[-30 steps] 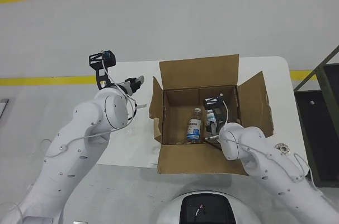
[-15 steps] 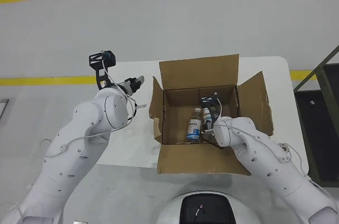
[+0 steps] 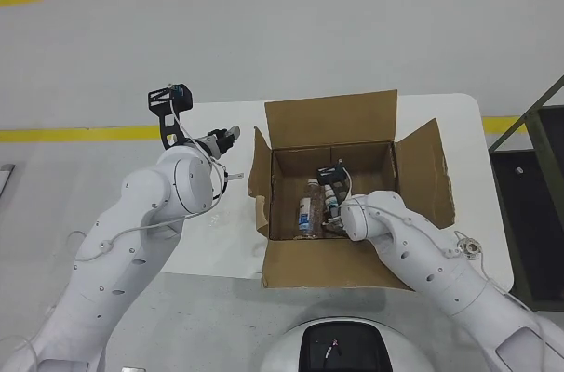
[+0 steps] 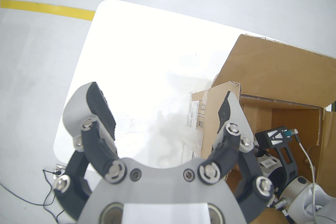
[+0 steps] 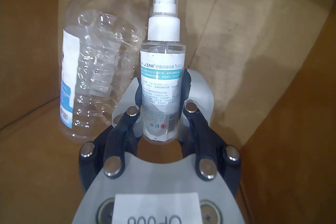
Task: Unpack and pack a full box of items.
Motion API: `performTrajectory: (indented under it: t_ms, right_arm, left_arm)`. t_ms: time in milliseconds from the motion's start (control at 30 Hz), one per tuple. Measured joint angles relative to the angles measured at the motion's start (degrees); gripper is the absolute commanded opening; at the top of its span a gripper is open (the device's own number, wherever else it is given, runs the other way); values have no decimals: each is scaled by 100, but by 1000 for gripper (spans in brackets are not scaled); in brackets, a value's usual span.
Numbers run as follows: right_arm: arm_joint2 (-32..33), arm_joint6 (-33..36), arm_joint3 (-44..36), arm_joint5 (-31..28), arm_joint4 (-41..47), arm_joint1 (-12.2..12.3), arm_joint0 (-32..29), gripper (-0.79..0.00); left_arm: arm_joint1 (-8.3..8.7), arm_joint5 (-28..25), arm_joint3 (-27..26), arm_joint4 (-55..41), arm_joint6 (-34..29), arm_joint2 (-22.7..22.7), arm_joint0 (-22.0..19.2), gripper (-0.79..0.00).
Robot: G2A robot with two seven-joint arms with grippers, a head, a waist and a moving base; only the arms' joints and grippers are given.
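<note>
**Spray bottle [image 5: 161,83] gripped inside the box [image 3: 330,119]; water bottle [image 5: 89,59] shifted left**

Looking down from above, most of the spray bottle is covered by the right arm [image 3: 403,244] and its black camera mount, so only a sliver shows; the right wrist view gives it plainly, with the right jaws closed on its labelled body and the white pump head pointing away from the wrist; the tips of the jaws show on either side of the label; whether its base rests on the box floor or is lifted clear I cannot tell. The water bottle lies in the box just beside it, on the robot's left, with its cap toward the far wall; the two overlap in the wrist view, so whether they touch is hard to make out. The left arm [image 3: 170,195] hangs over the worktop [image 4: 136,57] just beside the box's left flap, its left jaws spread wide with nothing between them; in the left wrist view the box is cut off at the edge.

Against a second ago, the right wrist has slid from the right half of the box toward its middle, taking the spray bottle along; the water bottle has shifted leftward, nearer the left wall; the left arm has not stirred; the box sits where it did.
</note>
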Motion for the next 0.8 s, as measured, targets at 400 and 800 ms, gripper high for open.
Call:
performTrajectory:
  t_ms: [400, 800]
  right_arm:
    - [-40, -186, 243, -108, 148, -138, 123, -459]
    - [323, -32, -288, -194, -172, -50, -152, -360]
  left_arm:
    - [0, 0, 0, 0, 0, 0, 0, 0]
    - [0, 0, 0, 0, 0, 0, 0, 0]
